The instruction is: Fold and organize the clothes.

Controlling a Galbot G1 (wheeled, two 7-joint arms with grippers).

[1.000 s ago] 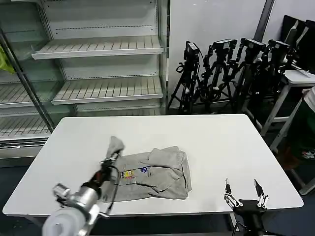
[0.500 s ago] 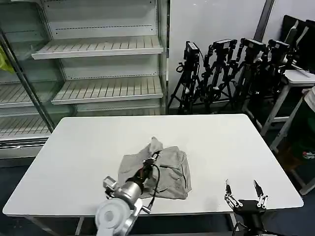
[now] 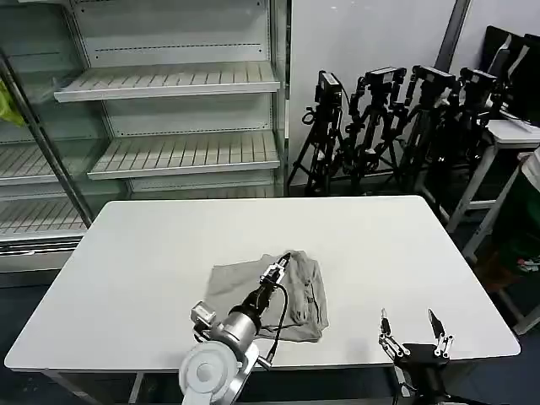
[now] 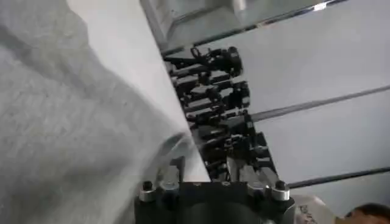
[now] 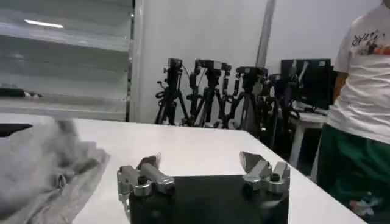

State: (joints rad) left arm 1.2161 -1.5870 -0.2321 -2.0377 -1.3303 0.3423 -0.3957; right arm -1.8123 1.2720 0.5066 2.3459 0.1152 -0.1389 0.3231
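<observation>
- The empty shelves (image 3: 169,80) of a glass-fronted cabinet stand beyond the far left of the white desk (image 3: 126,261).
- The grey shirt (image 3: 232,283) lies bunched on the near middle of the desk, partly folded over on itself, with a flatter layer to the left and a rumpled heap of folds toward its right edge.
- The left tool (image 3: 277,268) reaches from the desk's near edge up over the shirt, its tip at the top of the heap, where a raised fold of cloth meets it.
- In the head view the left tool appears clamped on that fold of the shirt; in the left wrist view grey cloth (image 4: 67,140) lies right against the tool's body, but the fingertips themselves are hidden, so the pinch cannot be seen directly.
- A black cable (image 3: 278,316) loops from the left arm down across the shirt's right part.
- The right tool (image 3: 411,334) hangs at the near right edge of the desk, well apart from the shirt, its fingers (image 5: 146,173) spread apart with nothing between them.
- In the right wrist view the shirt's crumpled edge (image 5: 49,164) rests on the desk off to one side of that tool.
- A row of black tripods (image 3: 396,126) stands on the floor behind the desk's far right.
</observation>
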